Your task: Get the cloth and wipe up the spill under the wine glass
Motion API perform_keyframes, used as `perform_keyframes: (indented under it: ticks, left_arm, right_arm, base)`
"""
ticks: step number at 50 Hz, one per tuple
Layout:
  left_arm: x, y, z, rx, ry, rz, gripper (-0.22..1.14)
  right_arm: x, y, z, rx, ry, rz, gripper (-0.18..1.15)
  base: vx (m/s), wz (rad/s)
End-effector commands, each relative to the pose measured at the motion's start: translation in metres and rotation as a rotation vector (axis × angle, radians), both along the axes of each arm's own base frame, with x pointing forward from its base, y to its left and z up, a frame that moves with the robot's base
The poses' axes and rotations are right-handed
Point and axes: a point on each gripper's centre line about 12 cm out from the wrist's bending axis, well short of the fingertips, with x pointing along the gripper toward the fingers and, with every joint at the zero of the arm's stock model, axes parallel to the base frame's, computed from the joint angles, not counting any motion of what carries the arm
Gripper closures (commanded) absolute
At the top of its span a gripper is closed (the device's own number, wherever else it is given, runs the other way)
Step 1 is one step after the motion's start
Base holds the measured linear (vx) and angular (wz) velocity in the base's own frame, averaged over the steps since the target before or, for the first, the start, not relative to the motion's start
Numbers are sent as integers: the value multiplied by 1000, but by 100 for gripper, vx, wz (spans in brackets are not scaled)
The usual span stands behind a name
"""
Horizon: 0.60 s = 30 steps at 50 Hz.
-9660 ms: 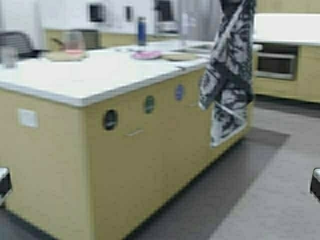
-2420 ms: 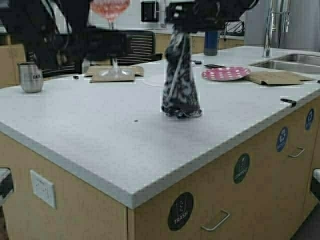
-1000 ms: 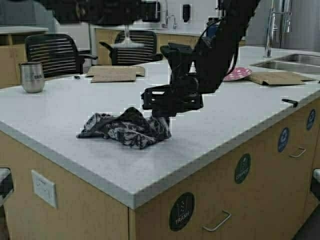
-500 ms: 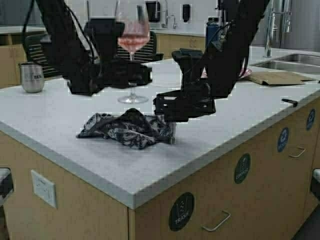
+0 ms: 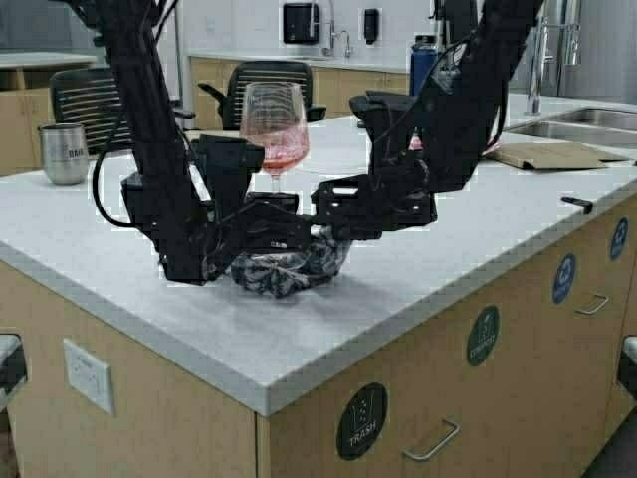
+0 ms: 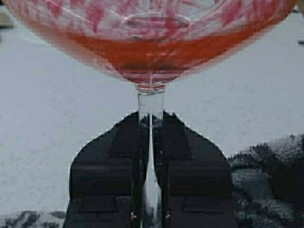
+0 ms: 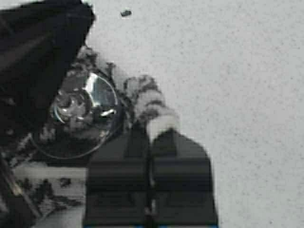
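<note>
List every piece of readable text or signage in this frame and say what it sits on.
"TRASH": round dark sticker on the counter front, nearest the camera.
Second round dark sticker: lettering too small to read.
Two blue round stickers, farther along the counter front: symbols only, not readable.
Steel cup: dark print on its side, too blurred to read.
Wall dispenser: no legible label.
Both wrist views: no text.
</note>
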Motion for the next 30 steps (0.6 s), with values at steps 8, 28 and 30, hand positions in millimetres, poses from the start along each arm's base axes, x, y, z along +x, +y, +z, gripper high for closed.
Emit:
perform_keyframes:
  ticks: [8,28,30]
  left_arm:
    - [3,4,33,-29,-31,16,65]
    - [35,-13,135,-67,-105,11,64]
    - [41,-16,134,-65,-103,10,65]
  right_arm:
    - [18,-13,43,63,-85,-62,91]
    - [63,-128,136,284,-286,-465,91]
    - [64,-134,141,290,-302,-478,91]
  base:
    - [0,0]
    - [0,0]
    - [0,0]
